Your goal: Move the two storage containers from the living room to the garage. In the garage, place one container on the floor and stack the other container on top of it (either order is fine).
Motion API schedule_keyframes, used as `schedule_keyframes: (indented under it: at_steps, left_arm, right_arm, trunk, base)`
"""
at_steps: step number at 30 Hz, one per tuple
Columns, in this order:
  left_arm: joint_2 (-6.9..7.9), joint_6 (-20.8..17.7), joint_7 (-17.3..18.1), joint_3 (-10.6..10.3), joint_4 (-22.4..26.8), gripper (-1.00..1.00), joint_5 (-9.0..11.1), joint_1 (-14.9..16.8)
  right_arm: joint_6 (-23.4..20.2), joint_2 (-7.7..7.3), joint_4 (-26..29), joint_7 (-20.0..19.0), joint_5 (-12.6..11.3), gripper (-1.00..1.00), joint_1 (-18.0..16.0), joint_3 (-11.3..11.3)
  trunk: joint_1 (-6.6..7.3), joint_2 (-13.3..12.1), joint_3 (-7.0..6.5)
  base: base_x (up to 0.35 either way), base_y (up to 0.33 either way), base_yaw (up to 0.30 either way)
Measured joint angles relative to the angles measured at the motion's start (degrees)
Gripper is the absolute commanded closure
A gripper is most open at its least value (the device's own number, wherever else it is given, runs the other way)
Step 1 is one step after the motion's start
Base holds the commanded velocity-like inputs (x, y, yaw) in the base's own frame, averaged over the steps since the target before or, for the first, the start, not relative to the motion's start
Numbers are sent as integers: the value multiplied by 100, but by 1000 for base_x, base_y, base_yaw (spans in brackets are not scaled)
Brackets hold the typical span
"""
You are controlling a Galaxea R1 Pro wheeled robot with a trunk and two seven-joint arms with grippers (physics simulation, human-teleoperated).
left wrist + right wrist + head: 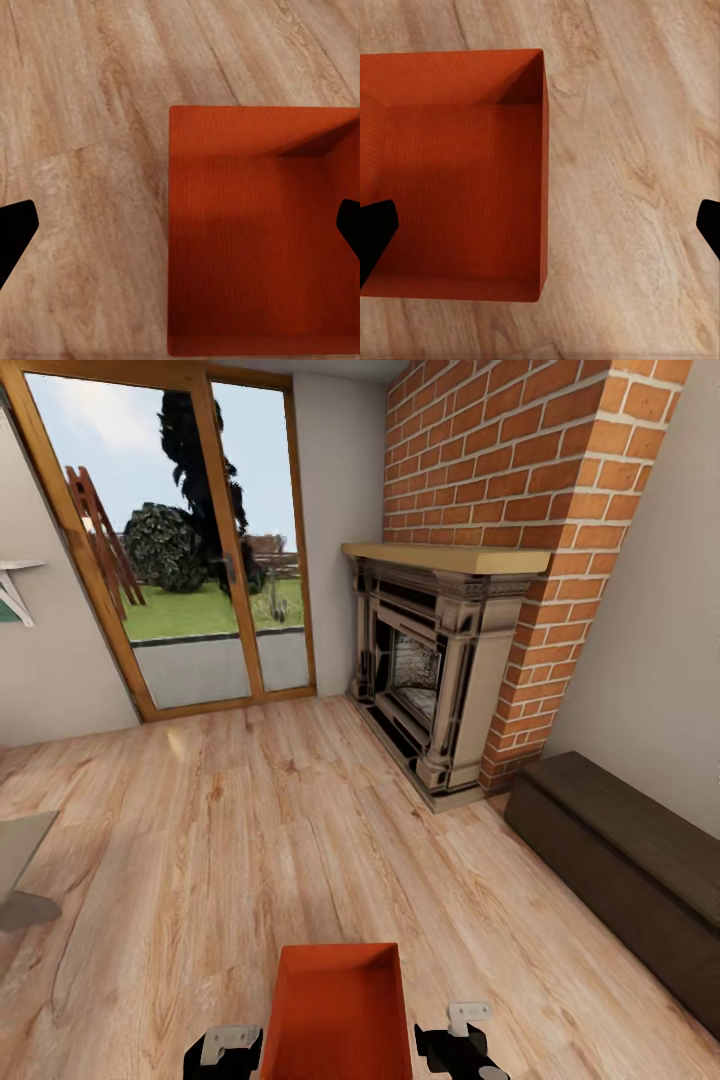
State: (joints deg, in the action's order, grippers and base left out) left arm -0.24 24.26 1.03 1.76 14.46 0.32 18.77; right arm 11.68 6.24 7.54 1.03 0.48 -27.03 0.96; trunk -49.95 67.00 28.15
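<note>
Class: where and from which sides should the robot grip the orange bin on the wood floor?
Grip the storage container by its two long thin side walls, from above: the left gripper and right gripper flank it, and its open top leaves those straight rims exposed.

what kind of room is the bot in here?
Looks like a living room: red-brick fireplace with a wooden mantel, light wood-plank floor, and glazed patio doors onto a garden.

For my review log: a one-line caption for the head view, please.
Living room: an orange-red storage container on the wood-plank floor between left hand and right hand, brick fireplace ahead.
</note>
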Motion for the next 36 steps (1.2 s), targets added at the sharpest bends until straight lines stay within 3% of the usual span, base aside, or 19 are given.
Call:
schedule_keyframes:
  at_steps: [36]
  left_arm:
    - [1,0,0,0,0,-100,0,0]
  right_arm:
    - [0,0,-1,0,0,-100,0,0]
  trunk:
    - [0,0,0]
  base:
    - [14,28,0]
